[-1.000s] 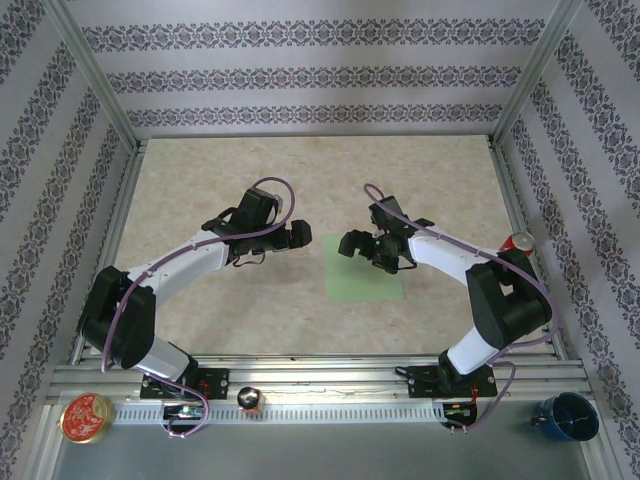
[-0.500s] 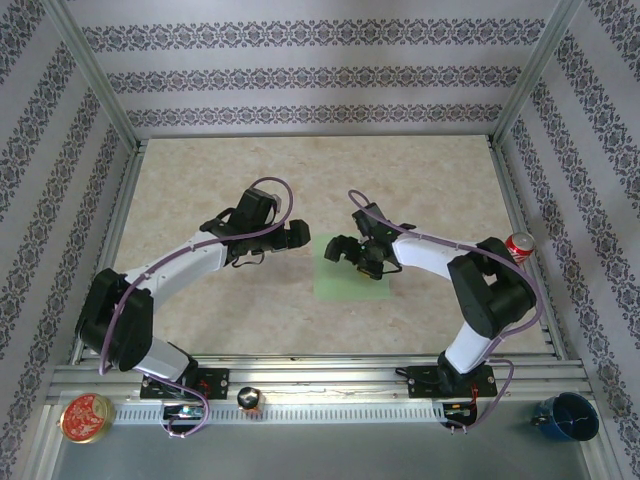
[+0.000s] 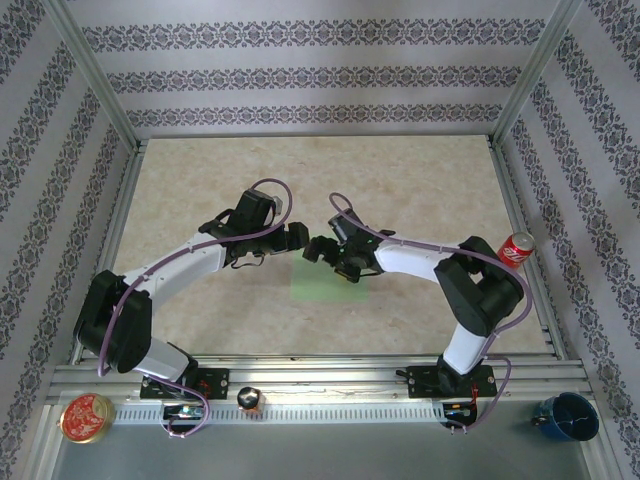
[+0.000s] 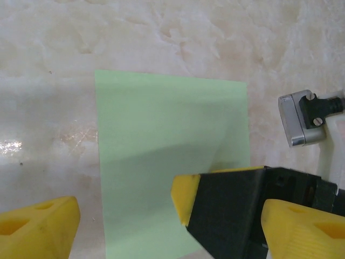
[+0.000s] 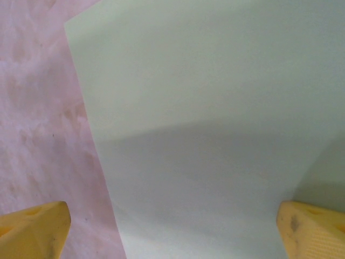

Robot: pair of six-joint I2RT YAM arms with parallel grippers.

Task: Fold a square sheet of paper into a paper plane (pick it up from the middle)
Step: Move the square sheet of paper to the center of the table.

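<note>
Sheet (image 3: 318,284) flat on counter (image 3: 200,200), under my R hand (image 3: 330,260). R hand wide open, empty, over sheet's edge, not the middle. L hand (image 3: 297,237) wide too, just beside. Risks: off-centre pinch, thin paper slips/crumples; hands crowded, could bump.

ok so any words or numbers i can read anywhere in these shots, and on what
No text can be read anywhere.
red can: pale marking, too small to read.
round red tin: lid print too blurred to read.
paper: blank, no marks.
</note>
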